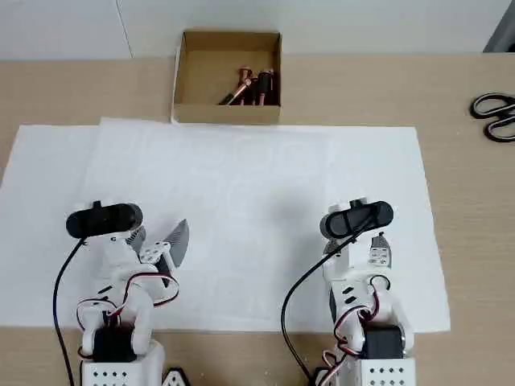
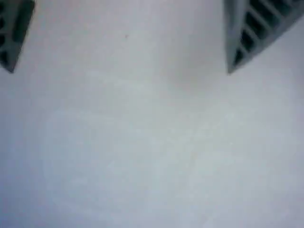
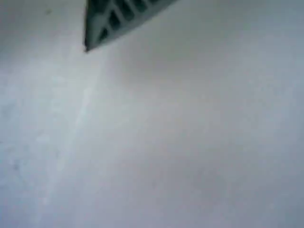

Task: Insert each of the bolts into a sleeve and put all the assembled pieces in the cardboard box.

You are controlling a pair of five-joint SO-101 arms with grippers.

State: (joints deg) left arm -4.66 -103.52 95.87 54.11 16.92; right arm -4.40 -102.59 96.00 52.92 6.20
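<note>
The cardboard box [image 1: 228,112] stands at the far middle of the table. Inside it lie several copper bolts in black sleeves [image 1: 251,88], bunched toward its right side. My left gripper [image 1: 157,240] [image 2: 118,71] hovers low over the white sheet [image 1: 241,209] at the near left. It is open, with its two ribbed fingers [image 2: 247,33] wide apart and nothing between them. My right gripper [image 1: 378,241] [image 3: 86,47] is at the near right over the same sheet. It looks open and holds nothing.
A pair of black scissors [image 1: 495,115] lies on the bare wood at the far right edge. The white sheet spans most of the table between the arms and the box.
</note>
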